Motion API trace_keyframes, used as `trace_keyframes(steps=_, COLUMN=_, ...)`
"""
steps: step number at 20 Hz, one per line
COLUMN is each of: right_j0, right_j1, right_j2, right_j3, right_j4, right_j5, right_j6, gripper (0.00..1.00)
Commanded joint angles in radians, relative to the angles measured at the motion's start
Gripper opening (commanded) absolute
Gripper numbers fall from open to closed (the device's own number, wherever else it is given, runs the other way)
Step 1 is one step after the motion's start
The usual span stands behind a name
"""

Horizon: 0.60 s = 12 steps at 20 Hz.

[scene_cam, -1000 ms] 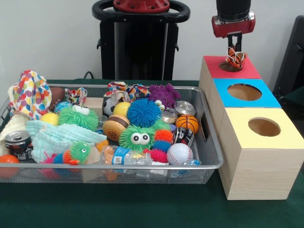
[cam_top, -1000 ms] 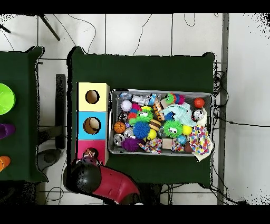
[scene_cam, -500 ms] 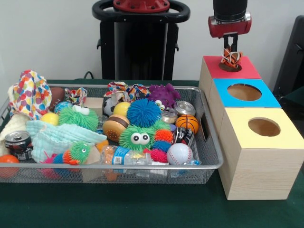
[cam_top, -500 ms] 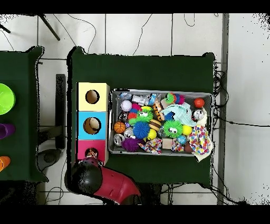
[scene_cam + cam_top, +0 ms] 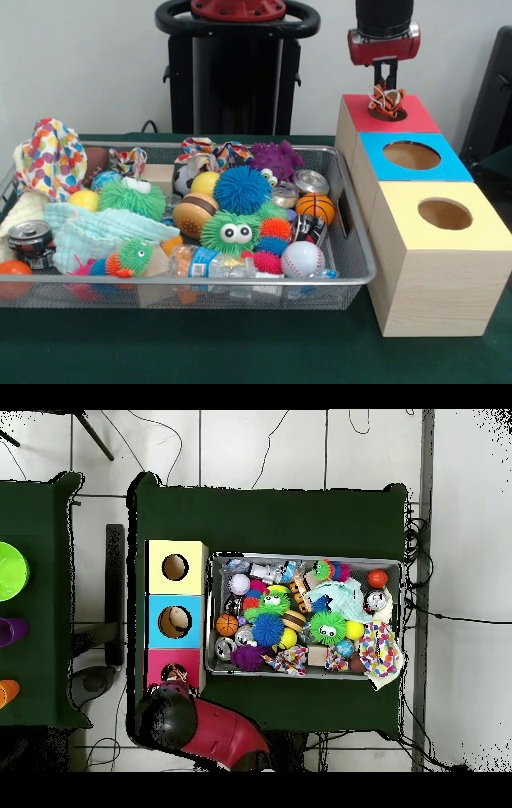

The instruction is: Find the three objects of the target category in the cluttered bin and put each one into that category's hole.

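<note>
Where the arm comes down in the front view, the claw (image 5: 386, 82) is seen directly above the round hole of the red box (image 5: 416, 118). Its narrow dark fingers are drawn close together on a knotted orange, white and black rope toy (image 5: 383, 99), which hangs at their tips just over the hole; whether the toy touches the rim cannot be told. Next along from the claw, toward the camera, the blue box (image 5: 450, 166) is set, and beyond that the yellow box (image 5: 480, 232), all three touching in a row. Down and to the left of the claw, the wire mesh bin (image 5: 358, 264) is placed beside the boxes, heaped with clutter: a blue spiky ball (image 5: 242, 190), a green fuzzy toy with eyes (image 5: 230, 231), a baseball (image 5: 302, 259), a small basketball (image 5: 315, 207), a purple spiky toy (image 5: 276, 160) and a patterned cloth (image 5: 51, 158).

In the overhead view, the claw itself is hidden under the black and red arm (image 5: 195, 729), so its opening cannot be judged there. A scrap of the rope toy (image 5: 174, 675) is made out at the hole of the red box (image 5: 156, 668), right at the arm's end. The blue box (image 5: 153, 621) and yellow box (image 5: 196, 564) are lined up past it, and the bin (image 5: 305, 672) is laid alongside them.
</note>
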Motion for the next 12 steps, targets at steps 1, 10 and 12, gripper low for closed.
trace_keyframes(steps=1, right_j0=-0.085, right_j1=0.055, right_j2=0.100, right_j3=-0.055, right_j4=-0.031, right_j5=-0.128, right_j6=0.192, gripper=0.00)
trace_keyframes(steps=10, right_j0=-0.100, right_j1=0.073, right_j2=0.115, right_j3=-0.053, right_j4=-0.056, right_j5=-0.154, right_j6=0.204, gripper=0.00)
trace_keyframes(steps=12, right_j0=-0.113, right_j1=0.084, right_j2=0.131, right_j3=-0.046, right_j4=-0.065, right_j5=-0.171, right_j6=0.208, gripper=0.00)
